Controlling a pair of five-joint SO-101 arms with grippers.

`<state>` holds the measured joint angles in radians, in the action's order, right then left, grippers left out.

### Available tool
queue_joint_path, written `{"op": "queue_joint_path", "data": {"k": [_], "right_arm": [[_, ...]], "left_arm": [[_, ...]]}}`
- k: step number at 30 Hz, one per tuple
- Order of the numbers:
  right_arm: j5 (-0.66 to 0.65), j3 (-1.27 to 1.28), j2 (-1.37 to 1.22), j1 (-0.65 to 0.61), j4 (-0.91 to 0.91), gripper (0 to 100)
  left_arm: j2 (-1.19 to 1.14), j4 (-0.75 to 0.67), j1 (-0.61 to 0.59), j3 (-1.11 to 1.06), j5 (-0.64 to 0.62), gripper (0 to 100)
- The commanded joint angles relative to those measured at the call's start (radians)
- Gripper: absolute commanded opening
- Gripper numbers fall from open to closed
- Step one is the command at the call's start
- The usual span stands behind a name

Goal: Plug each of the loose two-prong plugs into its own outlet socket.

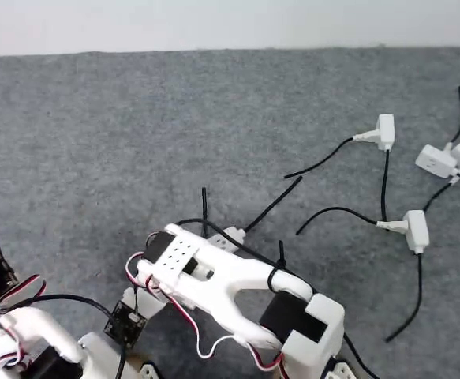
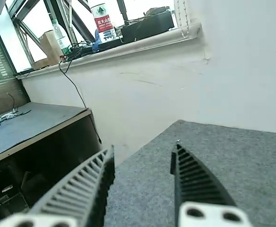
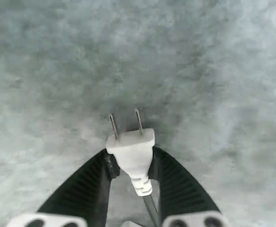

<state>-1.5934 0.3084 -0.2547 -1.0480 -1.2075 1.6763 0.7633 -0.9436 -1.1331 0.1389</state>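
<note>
In the right wrist view my right gripper (image 3: 130, 152) is shut on a white two-prong plug (image 3: 130, 146). Its prongs point away over the grey carpet, and its black cord runs back between the fingers. In the high view the right arm (image 1: 237, 284) lies across the near middle and hides that plug. A white outlet block (image 1: 231, 235) lies beside the arm's wrist. White outlet blocks with cords sit at the right: one far (image 1: 385, 130), one nearer (image 1: 413, 229) and a joined pair (image 1: 439, 162). My left gripper (image 2: 145, 149) is open and empty, off the table's edge facing a wall.
Grey carpet (image 1: 95, 142) covers the table, and its left and far parts are bare. Loose black cords (image 1: 324, 162) trail between the right arm and the outlet blocks. The left arm (image 1: 16, 332) sits at the near left corner. A wall and window sill (image 2: 142, 40) stand beyond the table edge.
</note>
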Motion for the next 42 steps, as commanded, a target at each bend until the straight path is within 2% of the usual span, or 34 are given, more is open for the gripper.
{"op": "queue_joint_path", "data": {"k": [1,4,8,14,17,24,31,35,42], "right_arm": [[0.043,-0.095,0.018,-0.005,-0.133,0.9],[0.11,-0.164,0.018,-0.004,-0.17,0.9],[0.123,-0.221,0.041,0.004,-0.211,0.9],[0.176,-0.302,0.225,0.03,-0.265,0.9],[0.21,-0.321,0.323,0.044,-0.292,0.9],[0.292,-0.33,0.565,0.051,-0.369,0.9],[0.479,-0.308,0.814,0.051,-0.4,0.9],[0.526,-0.219,0.928,0.051,-0.398,0.9],[0.637,0.031,1.076,0.188,-0.311,0.9]], "left_arm": [[0.0,0.005,0.0,0.039,0.003,20],[0.0,0.005,0.0,0.039,0.003,20],[0.0,0.003,0.0,0.039,-0.025,20],[0.0,-0.002,0.002,0.041,-0.032,20],[0.0,0.006,0.054,0.041,-0.048,20],[0.0,0.115,0.31,0.039,-0.043,20],[0.0,0.21,0.555,0.064,-0.04,20],[0.0,0.298,0.664,0.12,-0.044,20],[0.0,0.33,0.85,0.107,-0.029,20]]}}
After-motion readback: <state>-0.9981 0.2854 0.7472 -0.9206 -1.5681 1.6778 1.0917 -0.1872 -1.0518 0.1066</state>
